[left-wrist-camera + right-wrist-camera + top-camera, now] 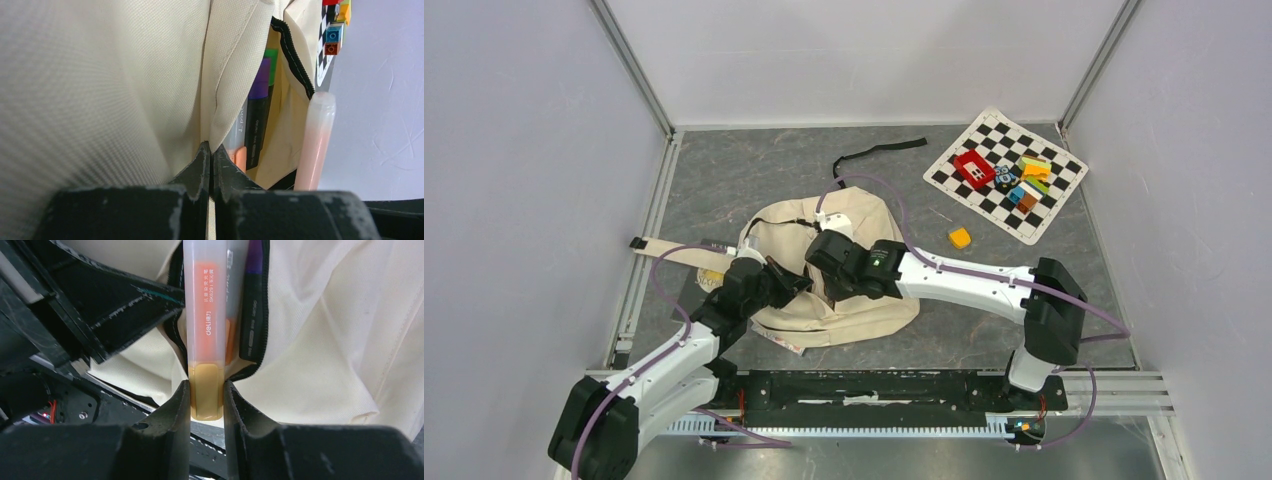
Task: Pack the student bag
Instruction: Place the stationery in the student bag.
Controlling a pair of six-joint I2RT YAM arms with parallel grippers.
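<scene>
1 beige strap [669,250] of the student bag [864,310] runs out flat toward the left edge of the table [724,170].

Left gripper [211,150]: jaws fully together, pinching a fold of the bag's cream canvas at the pocket mouth. From above it sits at the bag's left side.

The bag (1) lies slumped at table centre-left, under both wrists. The zip-edged pocket [295,55] is held open by the left gripper.

In the pocket, left wrist view:
- 1 purple-capped pen [260,82] with a dark barrel
- 1 green one [271,62] behind it
- 1 pale barrel with print [237,125]

That makes at least 3. An orange bit is low down; I can't tell if it's a fourth.

Right gripper [206,390]: jaws narrow, clamped on the amber end cap of 1 orange highlighter [207,315]. The highlighter points away from the wrist, its far end at the pocket opening, by the zip edge, clear of the purple-capped pen. I can't tell how deep it goes.

1 black strap [879,152] lies loose on the table behind the bag.

1 small yellow-orange piece [960,237] sits alone on the table right of the bag, well apart from it.

1 checkerboard sheet [969,145] is far right at the back. It carries 1 red block [974,168] and a cluster of small coloured blocks [1027,180]. They're too small to count.
</scene>
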